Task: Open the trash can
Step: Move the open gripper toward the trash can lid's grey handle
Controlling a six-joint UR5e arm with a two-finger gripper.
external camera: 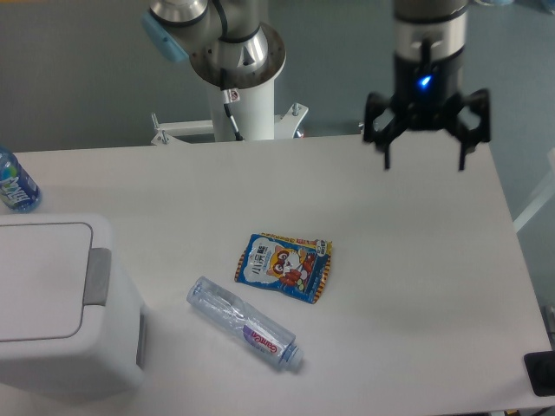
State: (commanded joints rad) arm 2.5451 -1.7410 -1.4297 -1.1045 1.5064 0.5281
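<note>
Fixed camera view of the white bench (416,260). The trash can (61,303), a large boxy white bin with rounded corners, sits at the near left corner of the bench; its flat rectangular lid panel (39,279) lies down and closed, with the grey push tab (97,276) on the side facing the bench centre. A clear plastic bottle (243,322) lies on its side just right of the trash can, apart from it, its cap end pointing away from the bin. A colourful snack packet (284,265) lies flat beyond the bottle, near it but not touching. A blue bottle (16,182) sits behind the trash can at the left edge, cut off by the frame. The gripper (425,143) hangs above the far right part of the bench, well apart from the trash can, pointing down with a blue light lit on its body; its fingers (384,147) are spread wide apart and hold nothing. The arm's base column (243,95) rises behind the bench
</note>
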